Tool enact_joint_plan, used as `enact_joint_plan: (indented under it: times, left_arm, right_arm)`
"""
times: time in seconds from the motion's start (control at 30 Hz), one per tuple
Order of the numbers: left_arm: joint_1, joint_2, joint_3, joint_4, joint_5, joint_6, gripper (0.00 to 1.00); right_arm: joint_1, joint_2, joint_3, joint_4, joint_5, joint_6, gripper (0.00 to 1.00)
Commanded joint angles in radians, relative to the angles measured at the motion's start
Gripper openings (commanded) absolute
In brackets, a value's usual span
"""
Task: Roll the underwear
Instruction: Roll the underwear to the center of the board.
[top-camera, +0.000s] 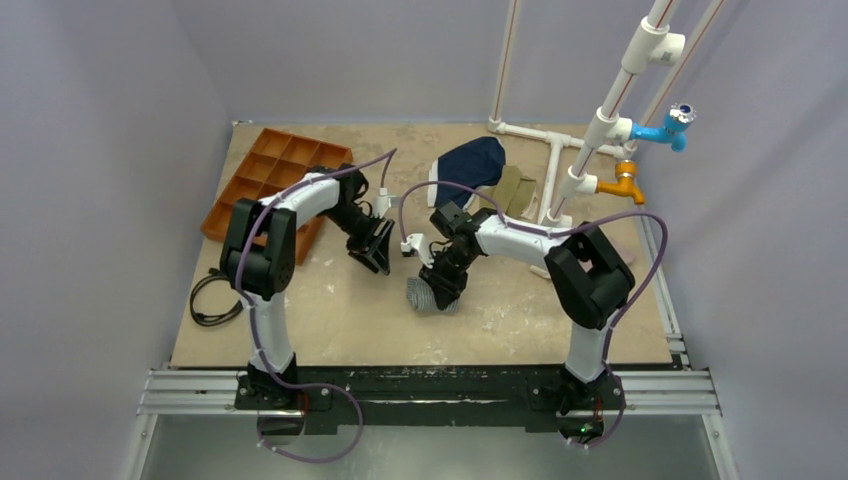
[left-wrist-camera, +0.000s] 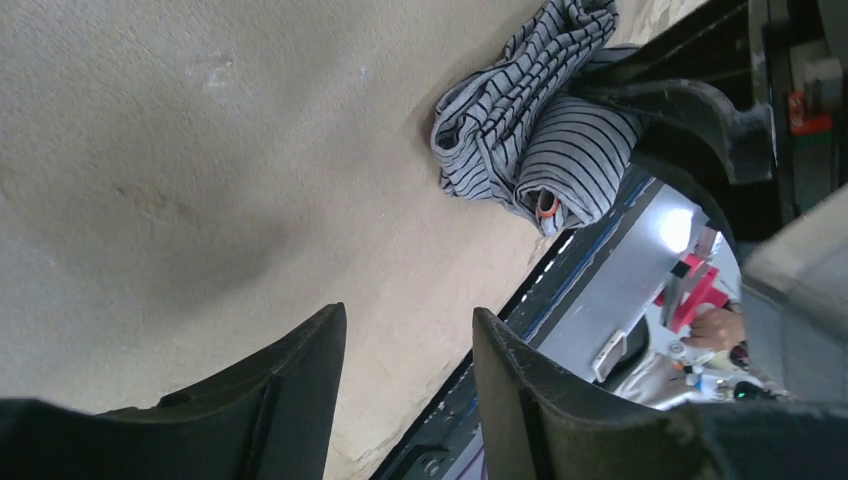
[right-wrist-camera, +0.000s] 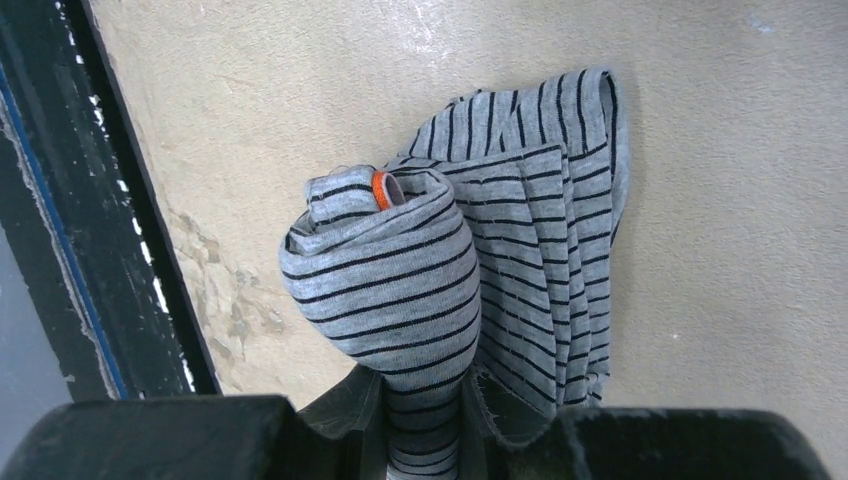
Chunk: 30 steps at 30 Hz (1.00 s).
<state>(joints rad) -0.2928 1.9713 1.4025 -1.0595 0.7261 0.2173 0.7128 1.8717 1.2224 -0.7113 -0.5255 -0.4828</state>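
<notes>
The grey-striped underwear (right-wrist-camera: 420, 290) is partly rolled into a thick bundle, with a loose flap hanging to its right. It also shows in the top view (top-camera: 425, 295) and in the left wrist view (left-wrist-camera: 530, 120). My right gripper (right-wrist-camera: 425, 420) is shut on the underwear's rolled end; in the top view it (top-camera: 440, 285) sits over the bundle near the table's front middle. My left gripper (left-wrist-camera: 408, 330) is open and empty, above bare table to the left of the underwear, and shows in the top view (top-camera: 372, 252).
An orange compartment tray (top-camera: 270, 180) stands at the back left. A navy garment (top-camera: 470, 165) and an olive-tan garment (top-camera: 512, 190) lie at the back by the white pipe frame (top-camera: 560, 170). A black cable (top-camera: 210, 300) lies at the left edge.
</notes>
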Motion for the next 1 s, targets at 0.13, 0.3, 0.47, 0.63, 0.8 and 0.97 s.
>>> enact_joint_plan:
  times: [0.13,0.3,0.47,0.63,0.8,0.97]
  left_arm:
    - [-0.042,0.058,0.062,0.018,0.058,-0.117,0.47]
    - [-0.114,0.082,0.086,0.037,0.015,-0.157,0.47]
    - [-0.139,0.113,0.126,0.053,-0.022,-0.206,0.47]
    - [-0.147,0.154,0.16,0.057,0.015,-0.245,0.47]
    - [-0.147,0.157,0.171,0.076,0.071,-0.259,0.45]
    - [-0.147,0.153,0.17,0.088,0.131,-0.274,0.44]
  right_arm:
    - [-0.002,-0.067,-0.043,0.108,0.106,-0.048,0.0]
    - [0.017,-0.084,-0.029,0.112,0.137,-0.046,0.0]
    - [0.029,-0.101,-0.042,0.116,0.134,-0.06,0.0]
    - [0.04,-0.123,-0.057,0.129,0.128,-0.066,0.0]
    - [0.044,-0.118,-0.065,0.132,0.128,-0.066,0.0]
    - [0.05,-0.116,-0.069,0.136,0.133,-0.066,0.0]
